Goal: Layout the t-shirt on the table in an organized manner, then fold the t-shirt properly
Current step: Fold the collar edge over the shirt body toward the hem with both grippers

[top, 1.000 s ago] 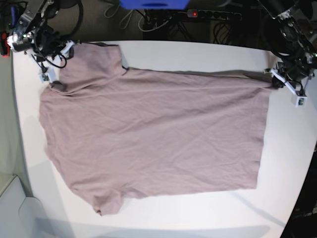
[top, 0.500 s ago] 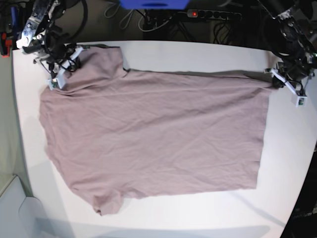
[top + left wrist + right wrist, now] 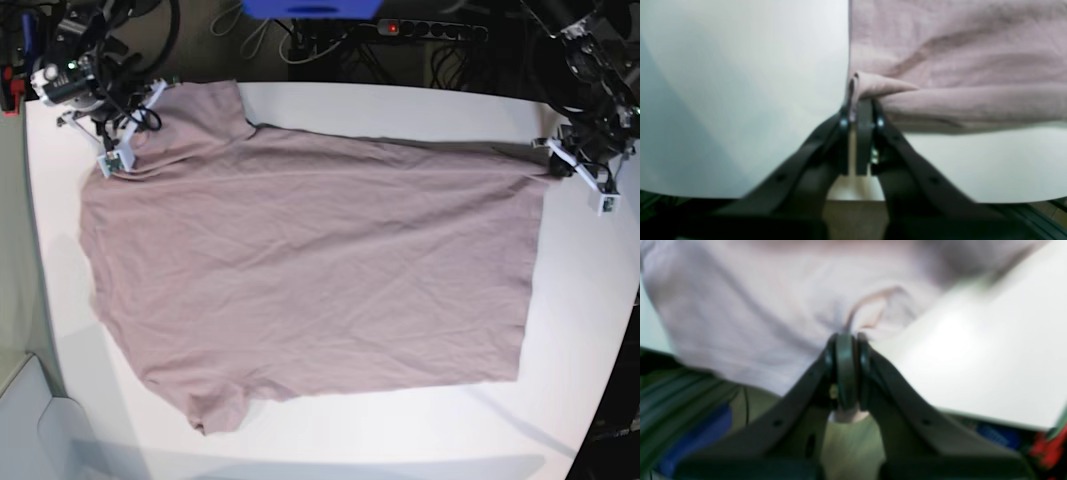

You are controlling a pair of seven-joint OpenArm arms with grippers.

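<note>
**Shirt spread flat, both pincers clamped on its far edge**

The mauve t-shirt (image 3: 310, 270) lies spread across the white bench (image 3: 420, 440), its lower sleeve close to the near edge, bare surface showing around it. Along the far edge the cloth is lightly creased. At the far right corner of the shirt, the left pincer (image 3: 858, 100) is closed on a fold of hem. At the far left corner, by the upper sleeve, the right pincer (image 3: 846, 335) is pinched shut on fabric.

Left claw (image 3: 860, 108) pinching t-shirt (image 3: 957, 60) corner
</note>
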